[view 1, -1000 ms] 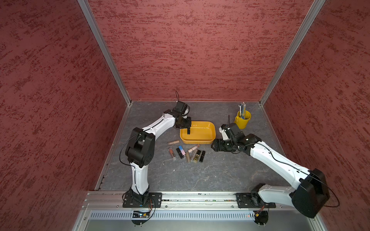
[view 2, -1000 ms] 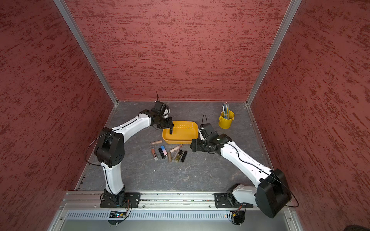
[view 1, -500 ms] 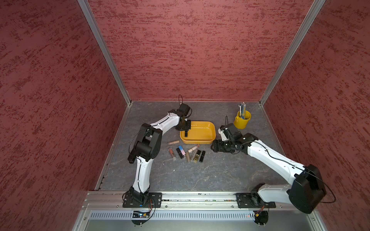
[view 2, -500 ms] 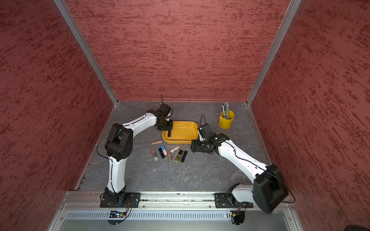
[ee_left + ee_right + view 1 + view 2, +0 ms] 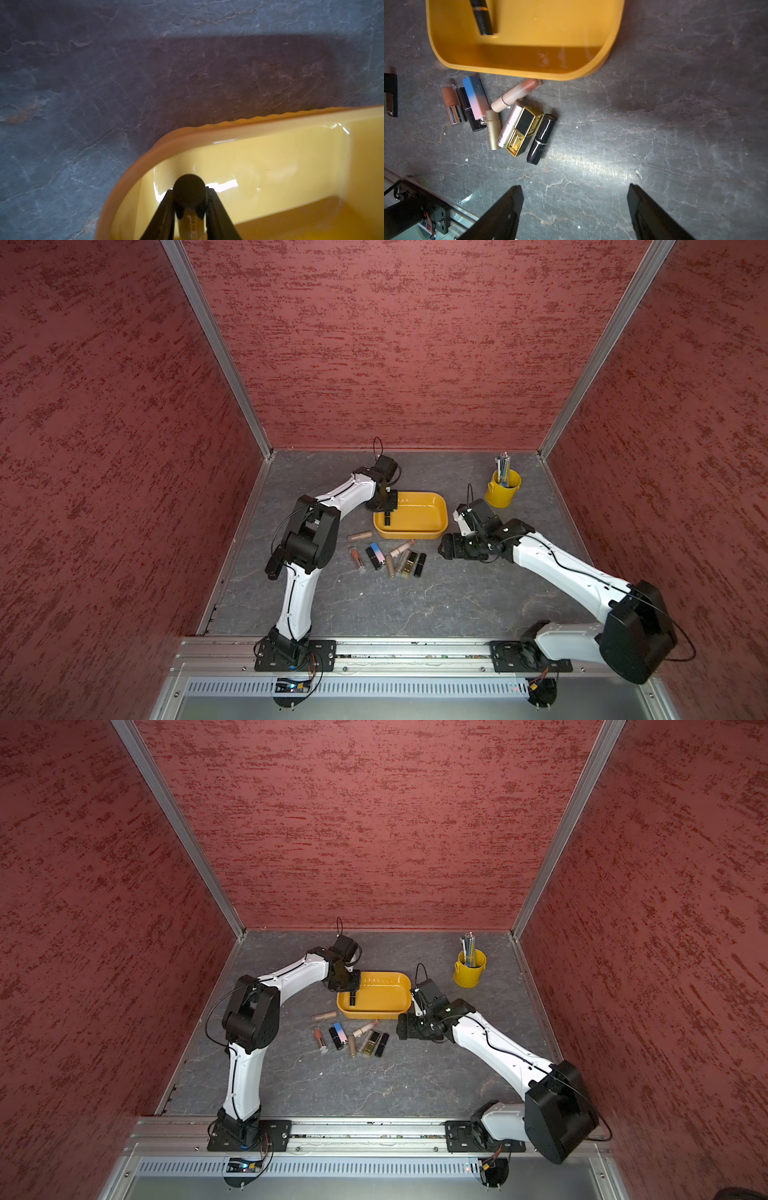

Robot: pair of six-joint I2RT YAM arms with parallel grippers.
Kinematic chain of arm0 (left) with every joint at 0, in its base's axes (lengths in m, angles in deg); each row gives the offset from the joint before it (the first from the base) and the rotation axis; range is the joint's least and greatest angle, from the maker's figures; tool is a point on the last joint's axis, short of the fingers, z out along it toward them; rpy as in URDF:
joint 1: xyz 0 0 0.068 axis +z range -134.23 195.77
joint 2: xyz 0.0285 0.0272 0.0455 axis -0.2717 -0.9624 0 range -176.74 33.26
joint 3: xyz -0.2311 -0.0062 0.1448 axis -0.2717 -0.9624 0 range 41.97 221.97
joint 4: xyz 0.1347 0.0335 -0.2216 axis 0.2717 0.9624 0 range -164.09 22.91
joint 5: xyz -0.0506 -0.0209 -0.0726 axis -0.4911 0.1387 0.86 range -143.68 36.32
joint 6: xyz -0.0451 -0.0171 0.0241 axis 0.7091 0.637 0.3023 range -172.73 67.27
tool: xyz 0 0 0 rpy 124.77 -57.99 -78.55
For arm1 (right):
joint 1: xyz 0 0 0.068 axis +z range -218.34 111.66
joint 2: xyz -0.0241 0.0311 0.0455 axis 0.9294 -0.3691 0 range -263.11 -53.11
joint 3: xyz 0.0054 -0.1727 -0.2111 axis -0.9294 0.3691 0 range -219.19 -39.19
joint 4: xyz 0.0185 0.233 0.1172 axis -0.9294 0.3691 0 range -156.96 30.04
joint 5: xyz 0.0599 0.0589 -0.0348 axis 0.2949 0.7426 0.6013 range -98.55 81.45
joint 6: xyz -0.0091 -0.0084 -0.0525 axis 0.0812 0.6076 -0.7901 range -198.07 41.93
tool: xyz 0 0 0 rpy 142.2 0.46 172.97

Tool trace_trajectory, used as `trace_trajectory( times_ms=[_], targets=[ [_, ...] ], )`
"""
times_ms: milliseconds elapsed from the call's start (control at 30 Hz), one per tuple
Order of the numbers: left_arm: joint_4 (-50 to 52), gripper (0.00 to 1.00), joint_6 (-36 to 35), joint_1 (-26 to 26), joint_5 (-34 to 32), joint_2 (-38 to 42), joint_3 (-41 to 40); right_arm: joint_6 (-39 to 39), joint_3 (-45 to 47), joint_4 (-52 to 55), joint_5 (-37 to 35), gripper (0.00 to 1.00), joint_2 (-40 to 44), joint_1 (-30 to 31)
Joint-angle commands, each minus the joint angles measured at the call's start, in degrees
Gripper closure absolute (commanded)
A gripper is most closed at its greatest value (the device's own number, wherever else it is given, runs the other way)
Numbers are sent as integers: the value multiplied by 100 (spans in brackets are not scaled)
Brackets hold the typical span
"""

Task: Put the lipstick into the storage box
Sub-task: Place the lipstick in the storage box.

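The storage box [image 5: 441,517] [image 5: 406,994] is a mustard-yellow tray in mid-table. My left gripper [image 5: 387,512] [image 5: 352,992] [image 5: 189,190] reaches down into the box's left end, shut on a black lipstick [image 5: 387,520] [image 5: 352,1000] [image 5: 188,192] held upright. In the right wrist view that lipstick [image 5: 482,19] has its lower end at the box [image 5: 529,70] floor. Several more lipsticks [image 5: 388,558] [image 5: 353,1038] [image 5: 517,116] lie on the table just in front of the box. My right gripper [image 5: 443,548] [image 5: 400,1028] [image 5: 575,187] hovers open and empty to the right of them.
A small yellow cup of pens [image 5: 503,489] [image 5: 469,970] stands at the back right. A single nude tube [image 5: 360,536] [image 5: 324,1016] lies left of the box's front corner. Red walls close the table on three sides, and a metal rail [image 5: 415,651] runs along the front.
The left arm's elbow has swung in towards the box, and the lipstick has come down lower inside it. The right arm has barely moved.
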Motion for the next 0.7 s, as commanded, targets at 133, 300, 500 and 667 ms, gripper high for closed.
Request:
trace_trajectory(
  times_ms=[133,300,500,667],
  targets=[
    [51,68,-63,2,-22,-246,150,-14,17,-301,103,16,115,-11],
    [26,67,-27,-4,24,-171,150,-13,32,-305,107,16,141,-10],
    [11,64,32,-29,114,96,176,31,34,-347,161,16,137,-13],
    [-141,58,66,-65,425,488,28,92,47,-391,219,15,137,-15]
  ],
)
